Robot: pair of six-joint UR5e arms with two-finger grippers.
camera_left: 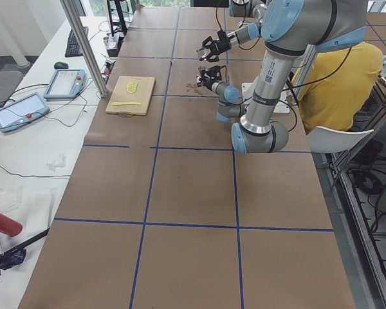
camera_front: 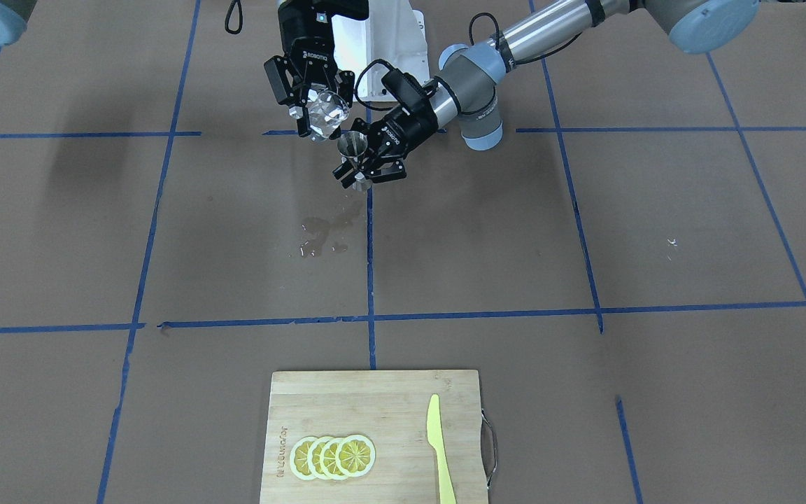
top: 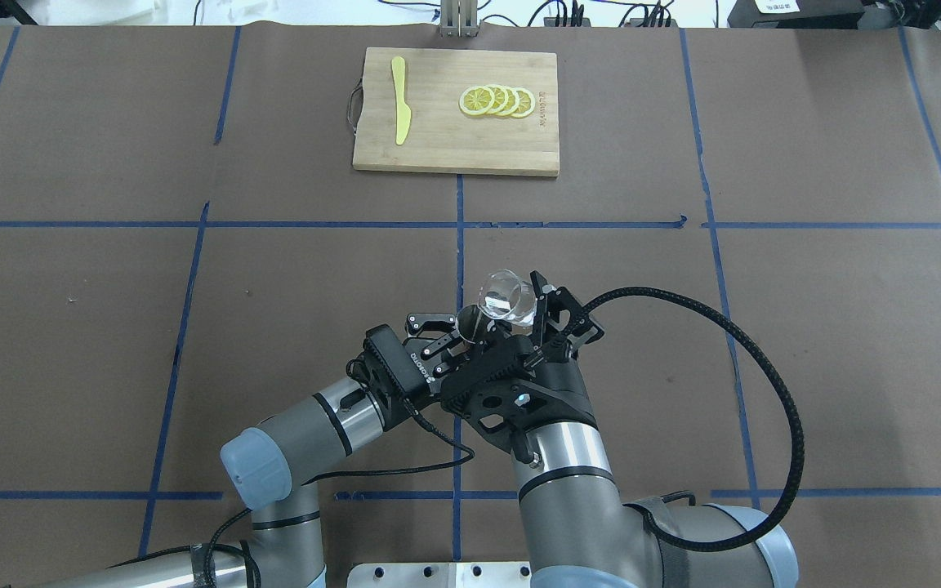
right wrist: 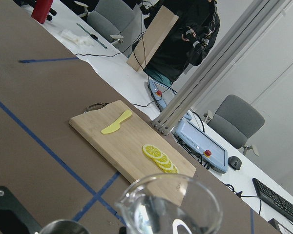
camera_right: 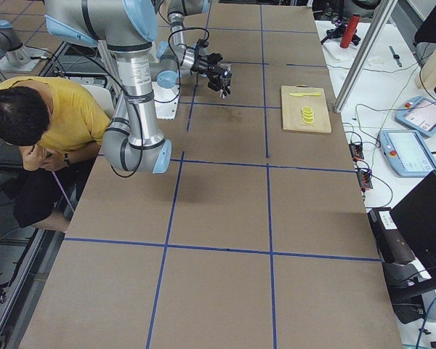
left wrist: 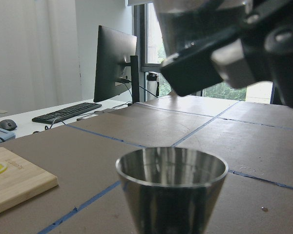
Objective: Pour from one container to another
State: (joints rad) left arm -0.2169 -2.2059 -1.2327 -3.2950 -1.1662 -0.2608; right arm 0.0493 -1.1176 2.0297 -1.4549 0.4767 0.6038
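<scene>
My right gripper (camera_front: 319, 115) is shut on the small clear glass cup (camera_front: 327, 112), which hangs tilted above the table with its lip toward the jigger. Just beside and below it is the steel jigger (camera_front: 352, 145), held upright, with my left gripper (camera_front: 358, 171) shut on its waist. From overhead the cup (top: 506, 297) sits right of the jigger (top: 469, 320), almost touching its rim. The left wrist view shows the jigger's open mouth (left wrist: 171, 168) with the right gripper (left wrist: 234, 44) looming above. The right wrist view shows the cup's rim (right wrist: 170, 202) close up.
A small wet patch (camera_front: 322, 234) lies on the brown paper below the grippers. On the operators' side a bamboo cutting board (top: 438, 147) holds several lemon slices (top: 497, 101) and a yellow knife (top: 399, 110). Blue tape lines grid the table.
</scene>
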